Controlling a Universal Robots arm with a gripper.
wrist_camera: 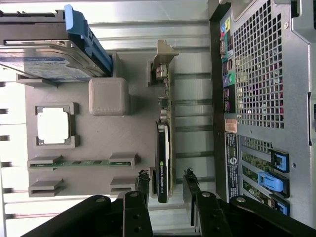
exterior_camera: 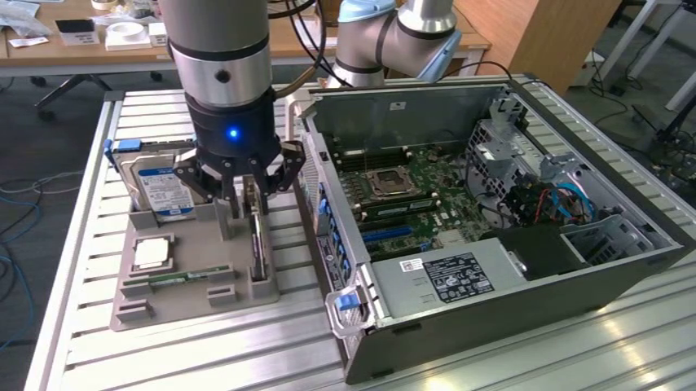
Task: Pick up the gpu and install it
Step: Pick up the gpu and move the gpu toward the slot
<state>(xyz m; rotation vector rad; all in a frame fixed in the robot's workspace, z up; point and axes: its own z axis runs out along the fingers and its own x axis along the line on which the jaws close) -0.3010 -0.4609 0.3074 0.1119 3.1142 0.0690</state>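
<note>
Silver-grey tubing banded in black forms the robot arm (exterior_camera: 221,49), ending in a black wrist housing (exterior_camera: 223,110) with a small glowing blue light (exterior_camera: 231,133). The black gripper (exterior_camera: 241,228) carries jointed linkage fingers (wrist_camera: 132,210); a pale blue cap (exterior_camera: 367,10) covers a rear joint.

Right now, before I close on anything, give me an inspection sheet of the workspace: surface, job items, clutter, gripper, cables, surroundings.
Surface: slatted aluminium table carrying a grey parts fixture.
Job's things: gpu stands on edge in the fixture; open PC case lies beside it with the motherboard exposed.
Clutter: hard drive, processor and memory stick, each in its own fixture slot.
Gripper: gripper open, one finger on each side of the gpu, with gaps on both sides in the wrist view.
Cables: blue cables inside the case; black cables behind the arm.
Surroundings: wooden desk behind the table.
</note>
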